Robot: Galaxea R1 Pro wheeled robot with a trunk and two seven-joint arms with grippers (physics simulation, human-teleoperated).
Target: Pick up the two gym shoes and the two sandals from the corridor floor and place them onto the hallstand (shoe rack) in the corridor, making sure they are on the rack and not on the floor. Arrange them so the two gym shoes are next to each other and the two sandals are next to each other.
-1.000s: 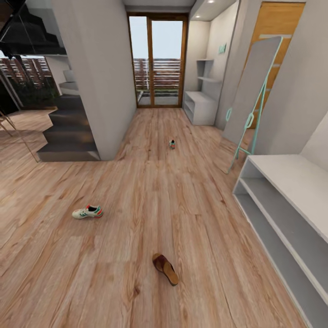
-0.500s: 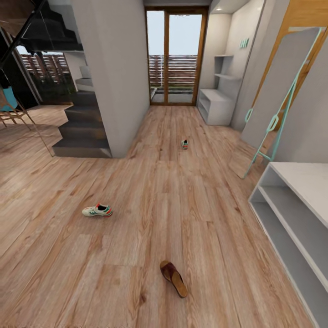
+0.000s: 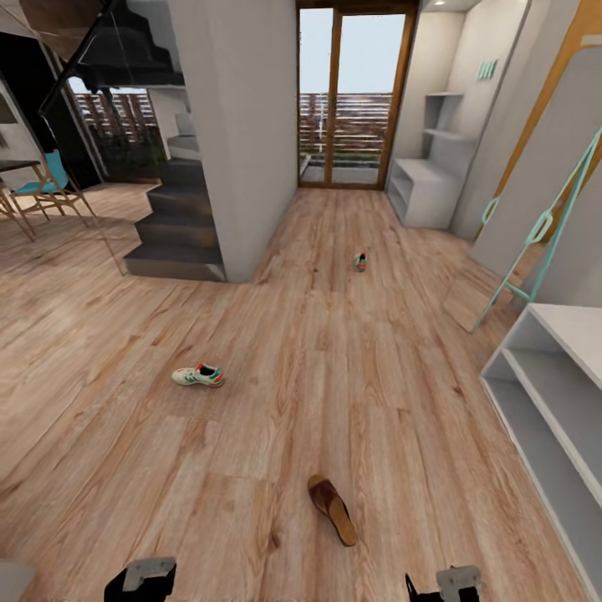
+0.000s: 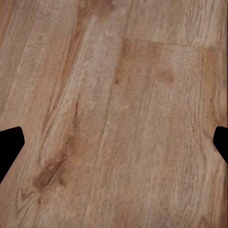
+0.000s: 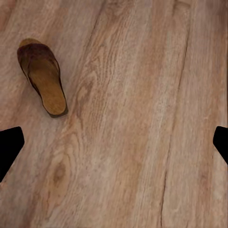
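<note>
At the bottom edge of the head view, the left claw (image 3: 140,579) and the right claw (image 3: 447,584) just enter the picture, both hanging above the corridor floor (image 3: 334,376) and holding nothing. Each wrist view shows two dark fingertips at opposite borders with bare planks between them, so both claws stand wide apart.

Nearest the right claw lies one brown sandal (image 3: 332,508), flat on the floor with its tan insole up, slightly ahead of the robot and between the two arms. The right wrist view also catches this sandal (image 5: 42,77), off to one side of the fingers and not between them. Under the left claw there is only wood-grain plank (image 4: 114,114).

Farther out on the robot's left, a white gym shoe (image 3: 199,375) with green stripes and a red heel rests on its sole, well apart from the sandal. A second gym shoe (image 3: 360,262) sits much deeper down the corridor, small at this range, near the corner of a grey wall pillar (image 3: 242,134).

Along the right side stands the light-grey hallstand (image 3: 543,393), its flat top and long open shelves bare where visible. Beyond it a leaning mirror with a teal frame (image 3: 543,226) rests against the wall, and glass doors (image 3: 355,100) close the corridor's far end. Dark stairs (image 3: 176,226) rise at the left.
</note>
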